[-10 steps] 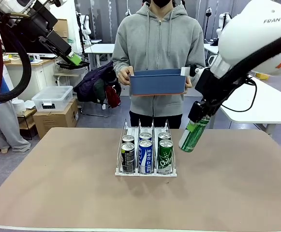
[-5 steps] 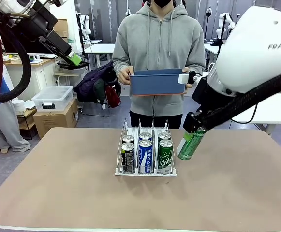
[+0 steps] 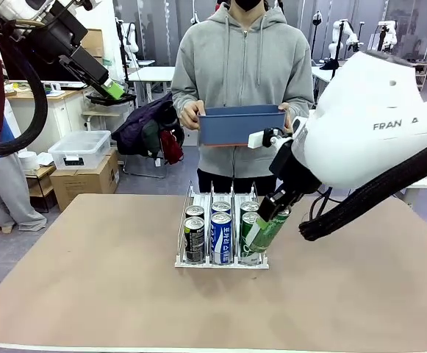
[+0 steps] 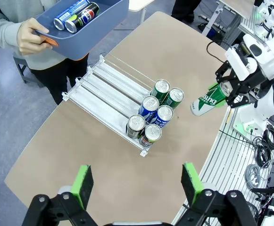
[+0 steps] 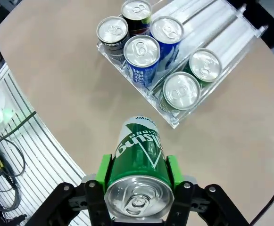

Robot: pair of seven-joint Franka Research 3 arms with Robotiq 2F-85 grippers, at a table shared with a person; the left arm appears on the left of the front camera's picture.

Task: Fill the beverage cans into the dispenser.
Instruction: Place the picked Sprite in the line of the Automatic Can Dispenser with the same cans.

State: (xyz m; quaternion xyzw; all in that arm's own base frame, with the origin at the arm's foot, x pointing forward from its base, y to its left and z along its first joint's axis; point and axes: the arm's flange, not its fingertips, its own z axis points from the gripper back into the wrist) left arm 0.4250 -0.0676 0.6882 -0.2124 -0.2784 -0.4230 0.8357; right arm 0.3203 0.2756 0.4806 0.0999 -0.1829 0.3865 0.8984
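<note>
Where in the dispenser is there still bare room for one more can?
The far stretch of all three dispenser lanes, behind the six cans, is bare. The front end is crowded: cans two deep in every lane.

Three cameras, one shared dispenser [image 3: 212,195]
Front camera faces across the table [image 3: 88,294] toward the person [image 3: 235,66]. Left wrist camera looks down from high, dispenser [image 4: 106,89] well beyond the left gripper [image 4: 137,181]. Right wrist camera sits close, dispenser [image 5: 221,33] just past the right gripper [image 5: 137,170].
</note>
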